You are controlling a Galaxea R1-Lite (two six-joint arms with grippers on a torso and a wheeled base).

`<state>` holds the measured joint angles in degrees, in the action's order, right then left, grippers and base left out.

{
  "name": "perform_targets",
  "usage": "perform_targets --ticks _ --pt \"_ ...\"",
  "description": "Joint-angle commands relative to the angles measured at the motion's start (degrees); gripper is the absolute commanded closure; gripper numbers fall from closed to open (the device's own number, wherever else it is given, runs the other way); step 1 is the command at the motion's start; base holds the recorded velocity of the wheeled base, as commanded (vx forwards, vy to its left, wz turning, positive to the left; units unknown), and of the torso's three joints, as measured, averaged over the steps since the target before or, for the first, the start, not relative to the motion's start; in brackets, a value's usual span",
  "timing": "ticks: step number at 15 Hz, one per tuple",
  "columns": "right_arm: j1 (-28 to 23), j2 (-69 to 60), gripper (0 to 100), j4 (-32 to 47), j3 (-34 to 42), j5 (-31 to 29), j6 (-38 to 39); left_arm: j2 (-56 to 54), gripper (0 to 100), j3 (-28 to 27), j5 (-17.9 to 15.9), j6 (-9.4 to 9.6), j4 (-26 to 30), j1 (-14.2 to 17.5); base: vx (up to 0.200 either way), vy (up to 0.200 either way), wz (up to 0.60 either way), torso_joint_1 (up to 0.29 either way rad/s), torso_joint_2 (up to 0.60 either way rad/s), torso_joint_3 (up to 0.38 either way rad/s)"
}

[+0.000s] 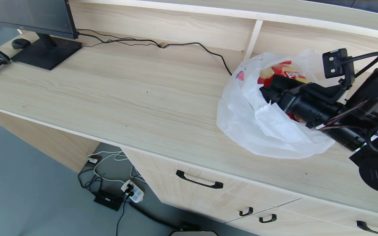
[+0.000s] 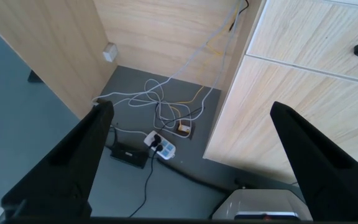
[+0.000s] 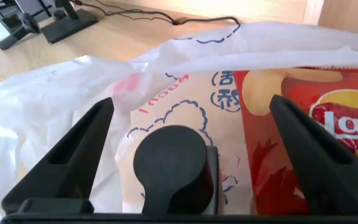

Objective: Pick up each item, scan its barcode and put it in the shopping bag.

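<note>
Right gripper [image 3: 191,106], fingers wide and empty, sits inside the shopping bag [image 1: 267,131] at the counter's [image 1: 126,98] right end, with a red crisp packet [image 1: 282,69] already bagged. Left gripper [image 2: 191,149] hangs wide open below. Bagging looks nearly finished.

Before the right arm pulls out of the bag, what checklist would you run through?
1. Right gripper open: ok.
2. Dark round item clear of its fingers: ok, touching neither.
3. Chips inside bag: ok.
4. Bag mouth open, bag resting on counter: ok.
5. Left gripper open and empty: ok.
6. Bag handles clear of the arm: cannot tell.
</note>
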<state>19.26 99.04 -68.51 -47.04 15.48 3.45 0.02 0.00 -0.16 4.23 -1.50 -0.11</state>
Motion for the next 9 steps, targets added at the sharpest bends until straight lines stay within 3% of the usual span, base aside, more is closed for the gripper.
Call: perform_targets --ticks 1,3,7,9 --pt "0.1 -0.6 0 0.2 -3.3 0.3 0.0 0.1 0 0.0 0.0 0.08 0.0 0.0 0.000 0.000 0.00 0.000 0.00 0.000" --pt "0.0 -0.7 0 0.1 -3.7 4.5 -0.7 0.1 0 0.0 0.0 0.08 0.1 0.0 0.000 0.000 0.00 0.000 0.00 0.000" --pt "-1.8 -1.8 0 0.1 -4.6 4.6 -1.2 0.1 0 0.0 0.0 -0.10 0.0 0.0 0.000 0.000 0.00 0.000 0.00 0.000" --pt "-5.6 -2.1 0 0.0 -3.6 5.2 -2.6 0.1 0 0.0 0.0 0.08 0.0 0.0 0.000 0.000 0.00 0.000 0.00 0.000"
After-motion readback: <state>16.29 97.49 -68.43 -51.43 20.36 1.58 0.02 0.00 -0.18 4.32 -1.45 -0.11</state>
